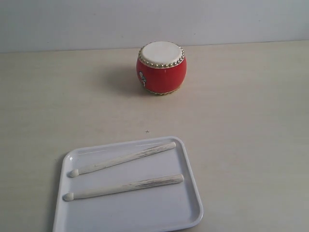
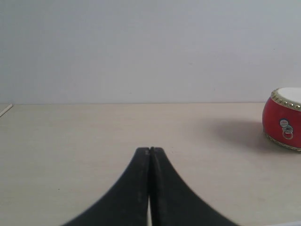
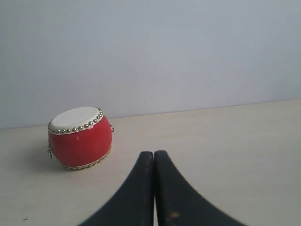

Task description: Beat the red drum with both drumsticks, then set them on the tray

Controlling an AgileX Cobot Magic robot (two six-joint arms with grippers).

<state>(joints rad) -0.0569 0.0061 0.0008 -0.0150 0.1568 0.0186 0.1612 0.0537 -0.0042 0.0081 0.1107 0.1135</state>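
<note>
The drum [image 1: 161, 67] stands upright on the desk [image 1: 251, 121], toward its far side and well apart from the tray [image 1: 145, 212]. The tray lies at the near edge of the exterior view, left of centre. Both drumsticks rest inside the tray, apart from each other, with their rounded tips pointing left. The far stick [image 1: 123, 159] lies at a slant; the near stick [image 1: 124, 187] lies flatter. The left fingers [image 2: 138, 174] are pressed together and empty, over bare desk. The right fingers [image 3: 141, 174] are likewise together and empty, with the drum ahead of them.
</note>
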